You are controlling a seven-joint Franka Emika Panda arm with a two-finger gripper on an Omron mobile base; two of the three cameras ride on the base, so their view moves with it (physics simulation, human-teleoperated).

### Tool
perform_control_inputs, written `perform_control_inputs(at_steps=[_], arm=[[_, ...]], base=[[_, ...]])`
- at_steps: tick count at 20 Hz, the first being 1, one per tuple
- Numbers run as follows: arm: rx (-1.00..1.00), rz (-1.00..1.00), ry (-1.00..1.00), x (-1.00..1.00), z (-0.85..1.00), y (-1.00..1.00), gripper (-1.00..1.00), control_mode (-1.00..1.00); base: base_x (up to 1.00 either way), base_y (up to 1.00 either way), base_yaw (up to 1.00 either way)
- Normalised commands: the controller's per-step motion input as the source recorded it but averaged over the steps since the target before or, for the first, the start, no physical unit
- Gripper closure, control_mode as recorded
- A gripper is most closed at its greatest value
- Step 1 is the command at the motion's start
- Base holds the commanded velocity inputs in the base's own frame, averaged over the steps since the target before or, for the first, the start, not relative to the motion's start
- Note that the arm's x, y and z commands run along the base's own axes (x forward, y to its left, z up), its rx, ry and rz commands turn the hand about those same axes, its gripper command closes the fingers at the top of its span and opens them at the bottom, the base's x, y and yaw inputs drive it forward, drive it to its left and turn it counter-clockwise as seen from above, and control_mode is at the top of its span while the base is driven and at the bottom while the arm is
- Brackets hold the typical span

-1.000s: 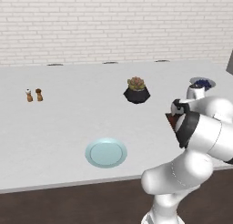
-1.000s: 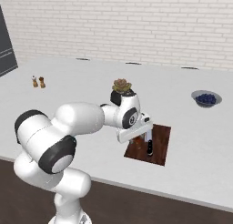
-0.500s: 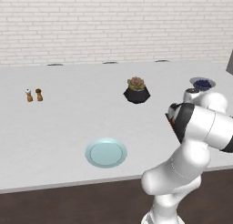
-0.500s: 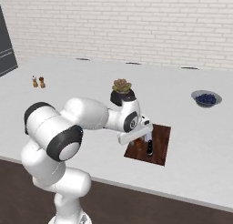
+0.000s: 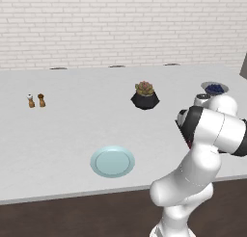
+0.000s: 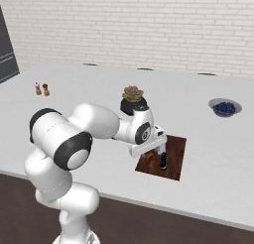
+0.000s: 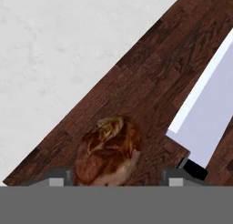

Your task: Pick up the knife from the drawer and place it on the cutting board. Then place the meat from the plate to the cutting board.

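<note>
Spanning white brick wall (image 5: 120,29), counter (image 5: 77,130)

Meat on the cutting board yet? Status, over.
Meat down on cutting board, between the fingers, jaws spread each side of it. Knife lies beside it on the board. Plate bare. Nothing in the way.

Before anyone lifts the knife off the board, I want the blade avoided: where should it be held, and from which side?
Probably the short black handle, from straight above, closing across its narrow width. The knife lies flat on the cutting board, so nothing can get under it, and its blade is wide and thin. The meat lies close beside it; keep clear.
</note>
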Motion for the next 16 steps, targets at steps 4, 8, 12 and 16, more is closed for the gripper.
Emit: perform_control_inputs(at_steps=[4,8,12,16], arm=[[0.01,0.00,-0.14,-0.34,0.22,0.00,-1.00,-1.00],[0.01,0.00,-0.48,-0.93,0.66,0.00,-1.00,-1.00],[0.00,0.00,-0.75,-1.00,0.96,0.00,-1.00,-1.00],[0.00,0.00,-0.86,-1.00,0.98,0.00,-1.00,-1.00]], base=[[0.00,0.00,0.00],[0.00,0.00,0.00],[0.00,0.00,0.00],[0.00,0.00,0.00]])
